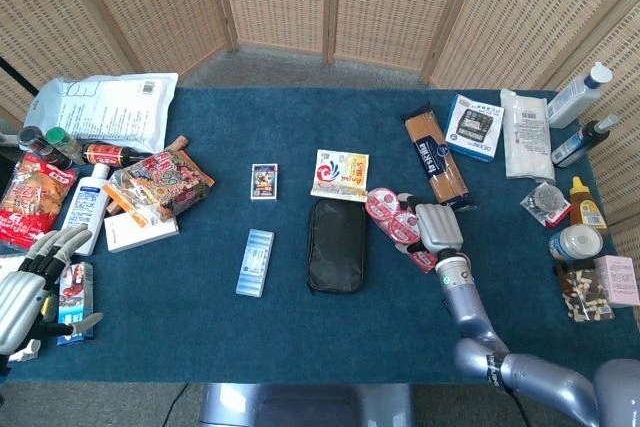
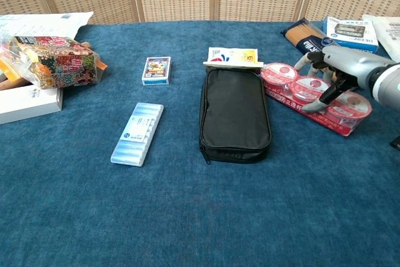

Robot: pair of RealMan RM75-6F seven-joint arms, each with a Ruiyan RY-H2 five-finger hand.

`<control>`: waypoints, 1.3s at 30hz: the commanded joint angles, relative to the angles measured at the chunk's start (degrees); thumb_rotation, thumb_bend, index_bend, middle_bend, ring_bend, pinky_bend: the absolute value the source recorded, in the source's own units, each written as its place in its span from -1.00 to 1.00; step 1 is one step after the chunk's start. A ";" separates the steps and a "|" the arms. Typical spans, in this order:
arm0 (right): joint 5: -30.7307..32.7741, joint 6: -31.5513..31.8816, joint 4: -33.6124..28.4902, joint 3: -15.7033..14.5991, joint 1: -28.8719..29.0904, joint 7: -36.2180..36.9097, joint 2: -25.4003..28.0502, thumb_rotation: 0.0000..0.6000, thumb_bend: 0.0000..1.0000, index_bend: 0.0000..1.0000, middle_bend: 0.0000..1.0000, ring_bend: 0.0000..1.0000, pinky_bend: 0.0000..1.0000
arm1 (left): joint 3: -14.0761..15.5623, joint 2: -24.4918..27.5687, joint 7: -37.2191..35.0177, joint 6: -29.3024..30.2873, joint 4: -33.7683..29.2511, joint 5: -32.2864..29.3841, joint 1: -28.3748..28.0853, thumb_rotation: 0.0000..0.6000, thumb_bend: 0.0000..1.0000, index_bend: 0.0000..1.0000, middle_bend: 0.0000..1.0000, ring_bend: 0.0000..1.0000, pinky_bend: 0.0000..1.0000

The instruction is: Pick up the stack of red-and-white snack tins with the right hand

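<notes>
Right hand [image 2: 340, 70]: fingers are curled down over the snack tins, thumb set against the near side.
Snack tins [image 2: 294, 89]: laid on the bench [image 1: 300, 317] under the fingers, just beside the black pouch [image 2: 234, 114].
Left hand [image 1: 25, 287]: fingers are spread, nothing held, beside a small carton [image 1: 75, 297].

Bright, even light; sharp focus.
</notes>
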 commanded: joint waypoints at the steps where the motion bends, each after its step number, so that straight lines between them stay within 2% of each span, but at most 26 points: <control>1: -0.85 1.44 -3.89 -0.18 -0.80 -0.33 2.51 1.00 -0.61 -0.41 0.75 1.00 1.00 | 0.02 -0.08 -0.01 -0.13 0.05 -0.05 -0.03 1.00 -0.91 -0.92 -1.00 -1.00 -1.00; 6: -1.31 3.22 -10.27 0.25 -1.12 -2.08 6.27 1.00 -0.61 -0.37 0.81 1.00 1.00 | 0.05 -0.34 -0.06 -0.35 0.14 0.14 -0.16 1.00 -0.91 -0.92 -1.00 -1.00 -1.00; 12: -1.07 3.74 -18.04 2.79 -0.16 -2.30 10.90 1.00 -0.61 -0.36 0.81 1.00 1.00 | 0.40 -0.38 0.03 0.02 -0.06 0.85 0.10 1.00 -0.91 -0.92 -1.00 -1.00 -1.00; 21: 2.65 3.05 -28.14 9.64 4.07 -2.92 17.67 1.00 -0.61 -0.34 0.82 1.00 1.00 | 1.41 -0.12 -0.30 1.98 0.22 1.66 1.74 1.00 -0.91 -0.92 -1.00 -1.00 -1.00; 29: 8.66 4.60 -34.06 15.12 9.71 -7.59 21.41 1.00 -0.62 -0.34 0.82 1.00 1.00 | 1.50 -0.61 -1.52 2.37 1.46 1.48 2.13 1.00 -0.91 -0.92 -1.00 -1.00 -1.00; 33: 11.36 5.08 -35.73 15.68 11.58 -8.90 22.54 1.00 -0.62 -0.34 0.82 1.00 1.00 | 1.56 -1.00 -1.58 2.09 1.67 1.45 2.10 1.00 -0.91 -0.92 -1.00 -1.00 -1.00; 39: 13.15 5.71 -36.25 14.24 12.62 -8.58 23.24 1.00 -0.62 -0.34 0.82 1.00 1.00 | 1.38 -0.85 -1.10 2.13 1.28 1.47 2.04 1.00 -0.91 -0.92 -1.00 -1.00 -1.00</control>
